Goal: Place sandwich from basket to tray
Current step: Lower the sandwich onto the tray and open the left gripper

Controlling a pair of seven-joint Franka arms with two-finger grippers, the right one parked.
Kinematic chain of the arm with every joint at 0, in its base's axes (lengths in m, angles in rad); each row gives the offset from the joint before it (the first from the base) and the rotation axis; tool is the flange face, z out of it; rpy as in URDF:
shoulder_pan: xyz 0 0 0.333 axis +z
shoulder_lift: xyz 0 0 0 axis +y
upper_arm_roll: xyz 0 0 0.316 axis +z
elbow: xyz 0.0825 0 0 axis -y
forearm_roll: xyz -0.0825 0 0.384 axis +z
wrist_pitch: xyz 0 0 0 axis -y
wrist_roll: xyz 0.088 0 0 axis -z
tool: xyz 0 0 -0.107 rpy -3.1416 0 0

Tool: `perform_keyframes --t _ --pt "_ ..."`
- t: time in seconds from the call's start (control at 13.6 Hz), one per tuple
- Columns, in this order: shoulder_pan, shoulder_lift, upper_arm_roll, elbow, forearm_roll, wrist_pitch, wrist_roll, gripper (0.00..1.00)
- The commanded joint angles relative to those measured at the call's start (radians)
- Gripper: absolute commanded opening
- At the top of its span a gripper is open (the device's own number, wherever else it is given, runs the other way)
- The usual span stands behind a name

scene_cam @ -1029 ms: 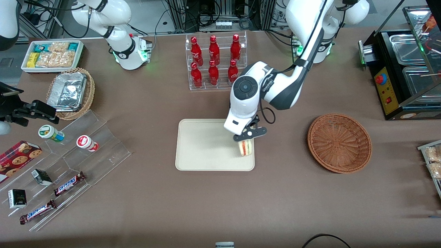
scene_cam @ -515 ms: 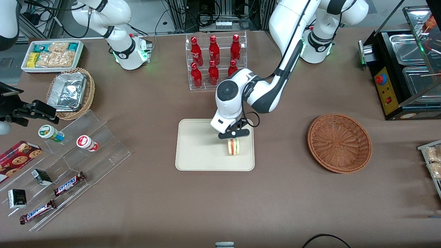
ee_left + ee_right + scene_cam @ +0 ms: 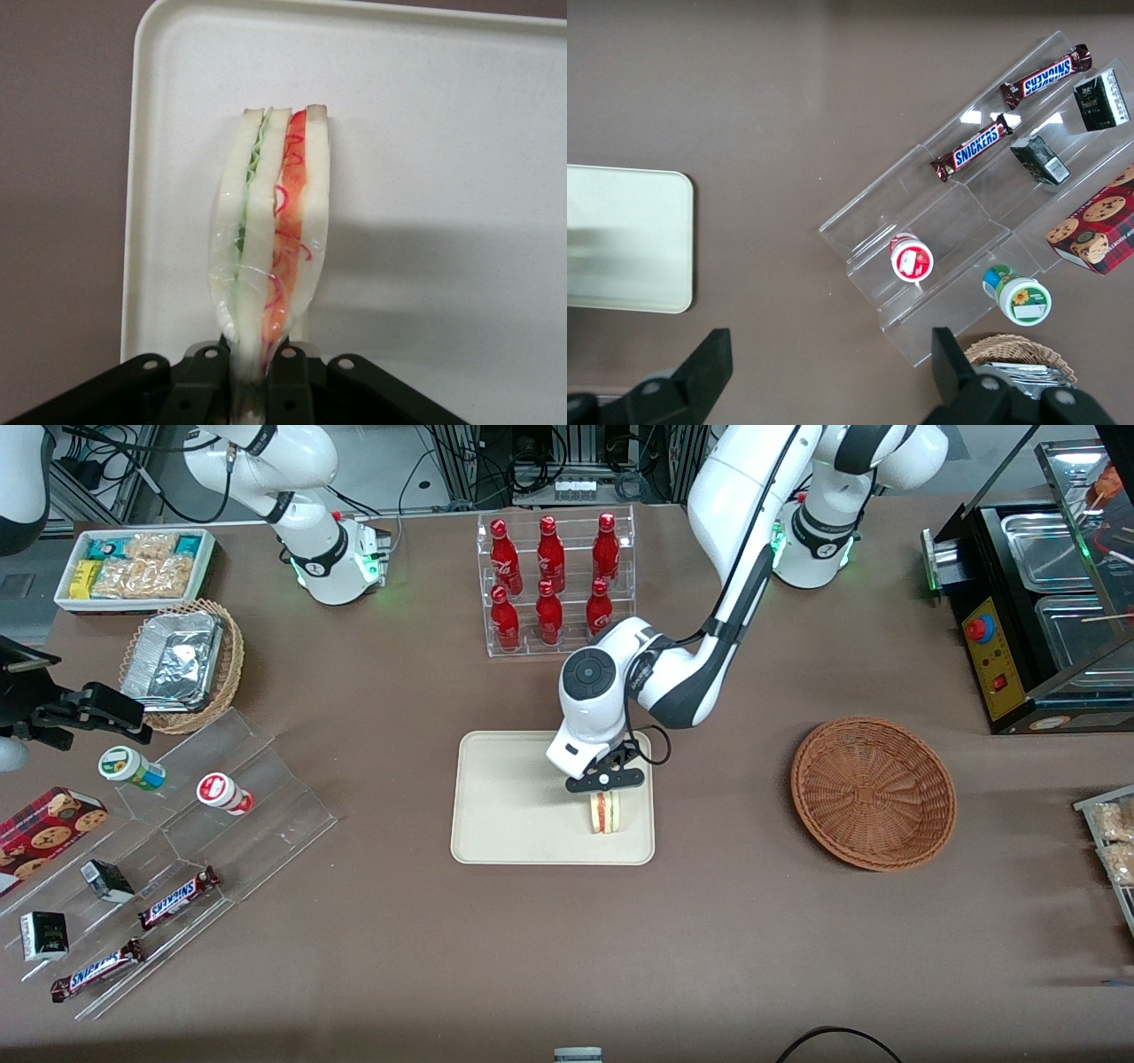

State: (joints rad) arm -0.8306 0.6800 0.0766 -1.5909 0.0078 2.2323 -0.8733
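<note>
The sandwich (image 3: pixel 605 812) (image 3: pixel 270 230), a wrapped wedge of pale bread with green and orange-red layers, stands on edge on the cream tray (image 3: pixel 505 797) (image 3: pixel 443 115), near the tray end closest to the basket. My gripper (image 3: pixel 605 779) (image 3: pixel 257 372) hangs directly over it, its black fingers shut on the wedge's narrow end. The reddish-brown wicker basket (image 3: pixel 873 792) sits empty toward the working arm's end of the table. The tray's corner (image 3: pixel 629 239) also shows in the right wrist view.
A clear rack of red bottles (image 3: pixel 554 580) stands farther from the camera than the tray. A clear stepped display (image 3: pixel 177 850) with snack bars and cups, a tan basket of foil containers (image 3: pixel 182 662) and a white snack bin (image 3: pixel 133 567) lie toward the parked arm's end.
The gripper carried the sandwich from the tray's basket-side edge inward over the tray, then lowered it slightly nearer the camera; the sandwich now stands on the tray, still gripped.
</note>
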Motion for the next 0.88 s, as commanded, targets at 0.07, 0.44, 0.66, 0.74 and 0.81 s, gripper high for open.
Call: perform_keyframes --t 0.07,0.44,0.66,0.74,0.81 --pt "-0.002 0.023 0.003 0.022 0.009 0.001 0.008 0.35" --pt "-0.001 -0.029 0.005 0.025 -0.003 -0.066 -0.012 1.00" --pt "0.007 -0.155 0.015 0.026 -0.003 -0.216 -0.039 1.00" --pt "0.013 -0.190 0.020 0.026 -0.003 -0.267 -0.042 1.00" --pt "0.025 -0.220 0.023 0.028 -0.003 -0.298 -0.042 1.00"
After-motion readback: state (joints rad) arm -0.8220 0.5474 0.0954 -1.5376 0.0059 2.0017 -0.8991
